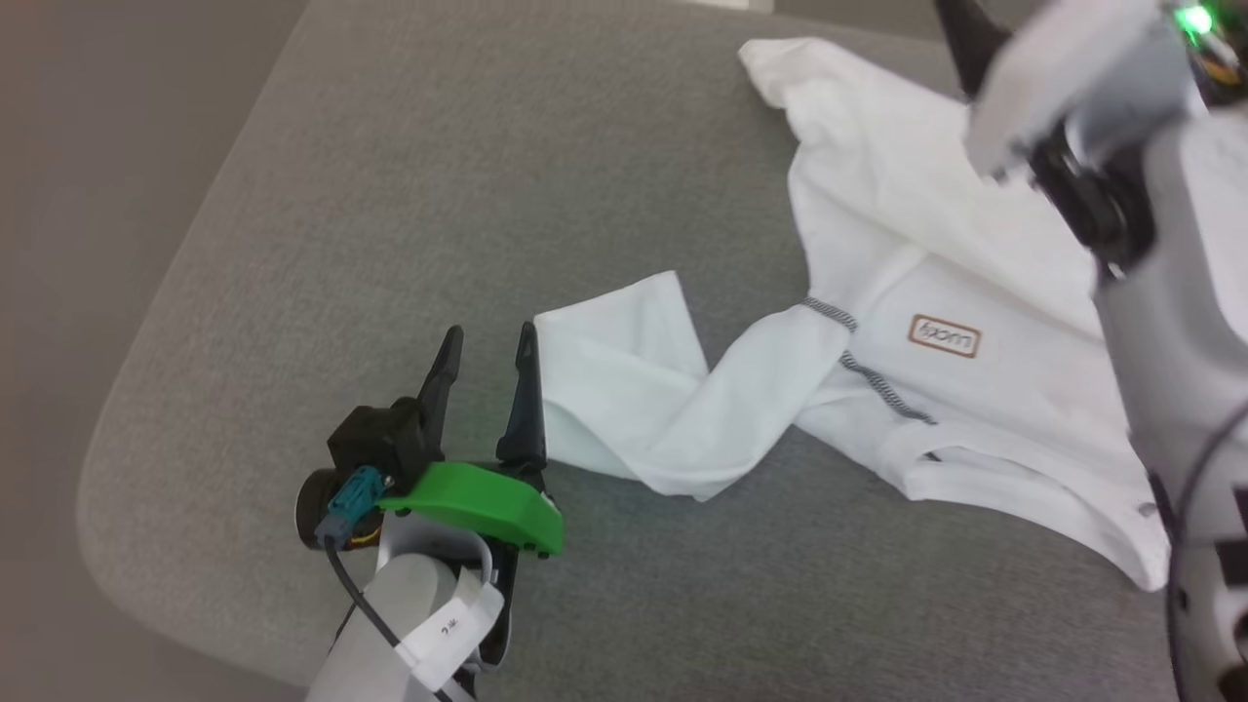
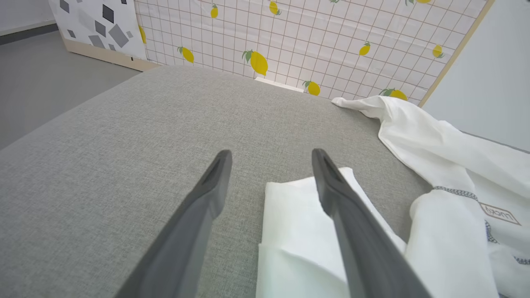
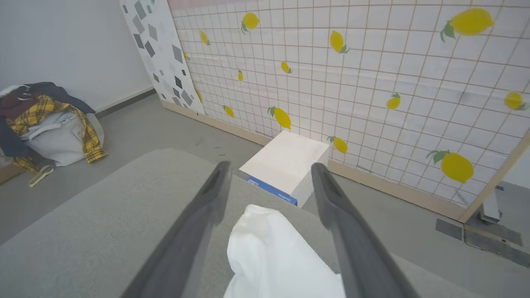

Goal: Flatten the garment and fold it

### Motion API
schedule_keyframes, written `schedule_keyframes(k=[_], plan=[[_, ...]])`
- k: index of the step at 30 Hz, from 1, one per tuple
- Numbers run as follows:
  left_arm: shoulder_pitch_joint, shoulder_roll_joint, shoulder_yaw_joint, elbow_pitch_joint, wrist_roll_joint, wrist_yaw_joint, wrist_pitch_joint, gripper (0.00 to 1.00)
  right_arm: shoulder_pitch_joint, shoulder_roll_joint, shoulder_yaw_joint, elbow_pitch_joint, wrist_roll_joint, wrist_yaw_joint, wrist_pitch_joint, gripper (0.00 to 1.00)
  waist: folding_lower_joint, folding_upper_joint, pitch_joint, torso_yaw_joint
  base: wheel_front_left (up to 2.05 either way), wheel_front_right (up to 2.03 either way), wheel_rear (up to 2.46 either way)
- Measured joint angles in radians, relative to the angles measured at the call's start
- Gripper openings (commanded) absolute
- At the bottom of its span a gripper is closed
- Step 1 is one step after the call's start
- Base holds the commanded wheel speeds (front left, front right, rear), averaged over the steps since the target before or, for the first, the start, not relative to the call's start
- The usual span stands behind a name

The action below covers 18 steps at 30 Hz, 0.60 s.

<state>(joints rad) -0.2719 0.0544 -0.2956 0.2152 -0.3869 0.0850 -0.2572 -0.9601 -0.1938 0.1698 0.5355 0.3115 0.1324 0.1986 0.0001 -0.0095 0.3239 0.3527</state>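
Head view: shirt [image 1: 926,273] is laid rumpled on the grey cushion [image 1: 390,195], sleeve [image 1: 634,390] twisted. Left claw [image 1: 489,331] and right claw [image 3: 270,165] are spread, nothing pinched. That twist probably gets folded in if it's left unsmoothed.

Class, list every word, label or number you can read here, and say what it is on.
Nothing reads clearly.
Patch on the garment: brown-framed letters, upside down, blurred.
Tag on the left arm: marks too small.
Blue strip on the white box: print too small.
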Motion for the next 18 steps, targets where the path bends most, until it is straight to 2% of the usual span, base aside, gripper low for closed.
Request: schedule_keyframes(k=[4,8,13,18], plan=[[0.024,0.01,0.014,0.02,0.002,-0.012,0.0,1.0,0.181,-0.065,-0.066,-0.112,0.037,0.0,-0.023,1.0,-0.0001,0.0,-0.054,-0.043,0.0,0.0,0.0],[0.04,0.017,0.014,0.041,0.001,-0.023,0.0,1.0,0.398,-0.079,-0.179,-0.237,0.052,0.0,-0.011,1.0,-0.0002,0.0,-0.112,-0.087,0.0,0.0,0.0],[0.053,0.019,0.005,0.053,0.0,-0.026,0.01,1.0,0.686,-0.008,-0.349,-0.398,0.017,0.0,0.04,1.0,-0.0002,0.0,-0.172,-0.141,0.0,0.0,0.0],[0.072,0.02,-0.022,0.073,-0.003,-0.041,0.061,1.0,0.859,0.098,-0.454,-0.508,-0.017,0.0,0.086,1.0,-0.0002,0.0,-0.214,-0.186,0.0,0.0,0.0]])
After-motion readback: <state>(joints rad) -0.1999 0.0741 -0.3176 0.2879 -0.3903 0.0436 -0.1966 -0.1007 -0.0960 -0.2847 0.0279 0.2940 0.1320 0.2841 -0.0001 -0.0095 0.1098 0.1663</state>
